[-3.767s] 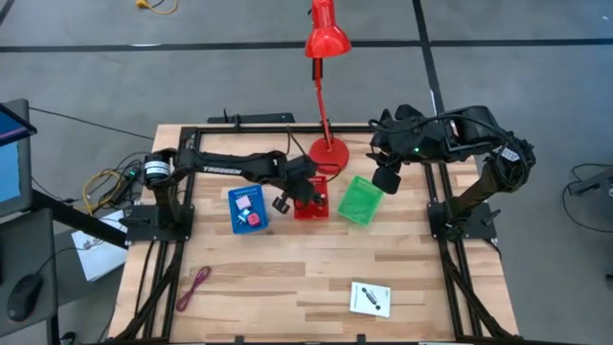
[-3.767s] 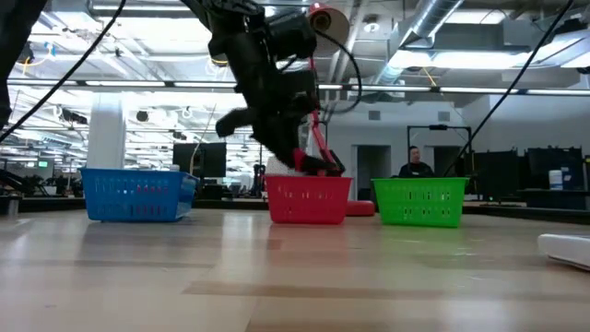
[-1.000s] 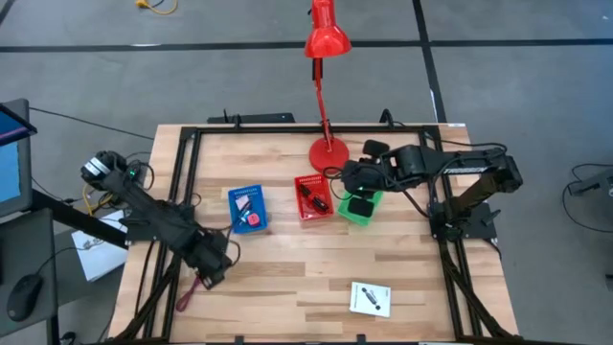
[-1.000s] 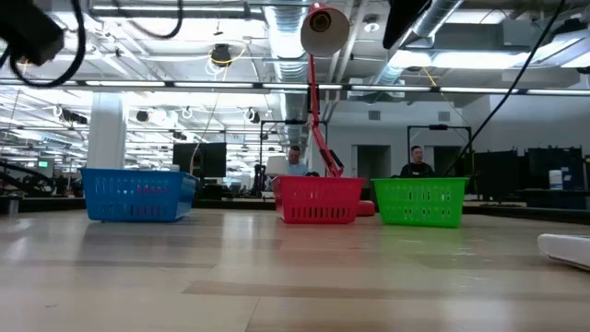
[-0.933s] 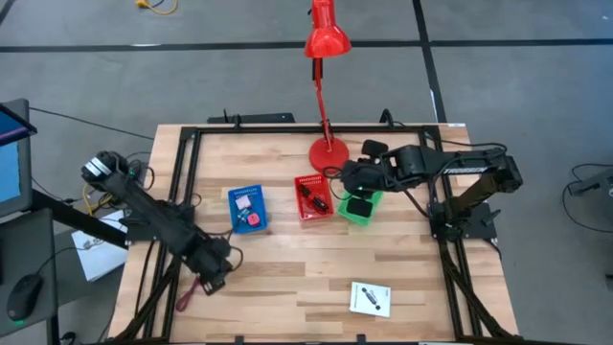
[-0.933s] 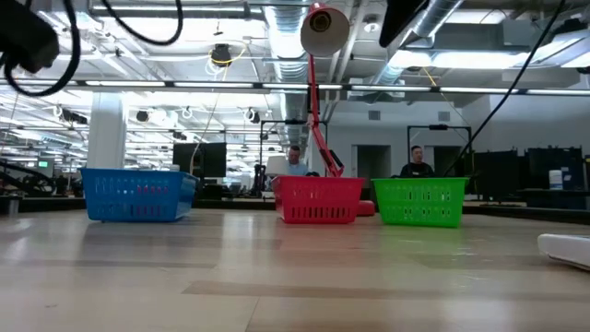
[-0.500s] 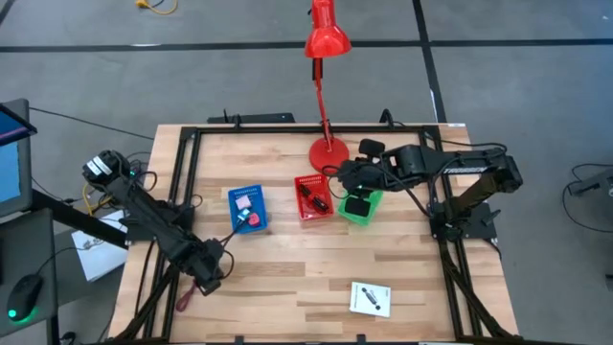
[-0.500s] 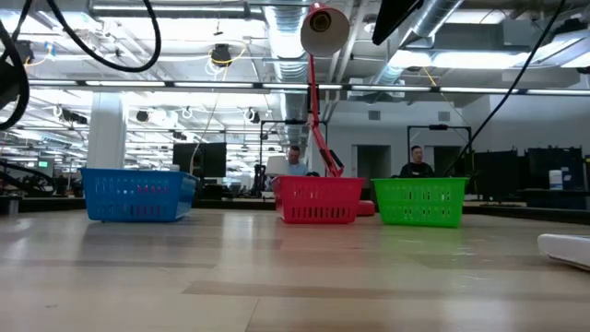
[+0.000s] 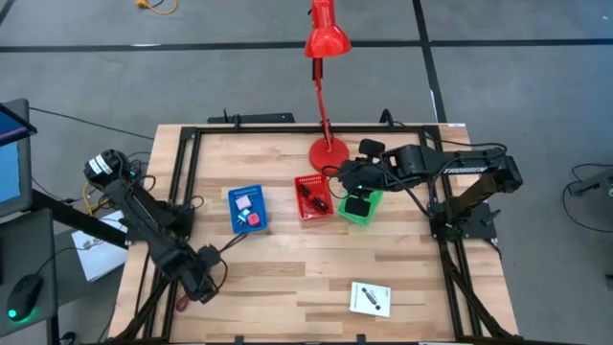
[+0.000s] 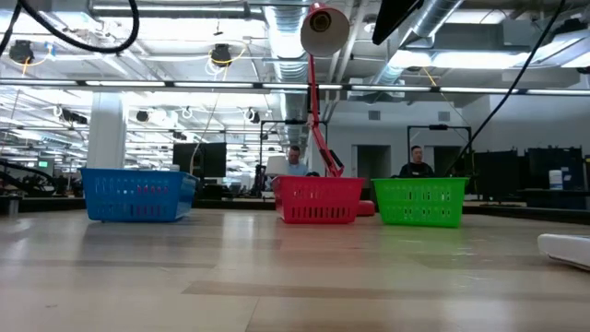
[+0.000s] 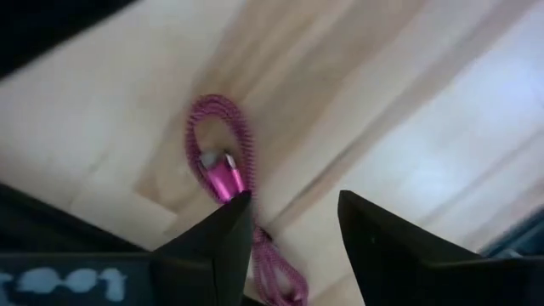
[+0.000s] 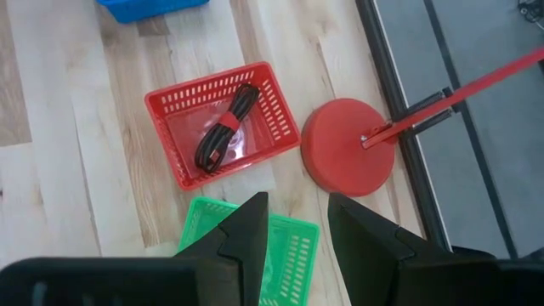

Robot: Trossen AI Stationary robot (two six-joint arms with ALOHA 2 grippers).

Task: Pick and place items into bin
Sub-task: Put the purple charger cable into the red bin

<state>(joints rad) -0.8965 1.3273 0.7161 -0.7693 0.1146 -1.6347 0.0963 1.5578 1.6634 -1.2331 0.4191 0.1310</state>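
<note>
On the wooden desk, the left gripper hangs partly open over the maroon cord at the near left corner. The right gripper, jaws parted and empty, hovers above the green bin toward the far edge.

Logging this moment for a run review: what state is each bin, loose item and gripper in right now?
left gripper: open, over the maroon cord
maroon cord: coiled, lying on the table, not gripped
right gripper: open, empty, above the green bin
red bin: upright, holds a black cable with a red band
blue bin: upright, holds small items
white card: flat on the table
</note>
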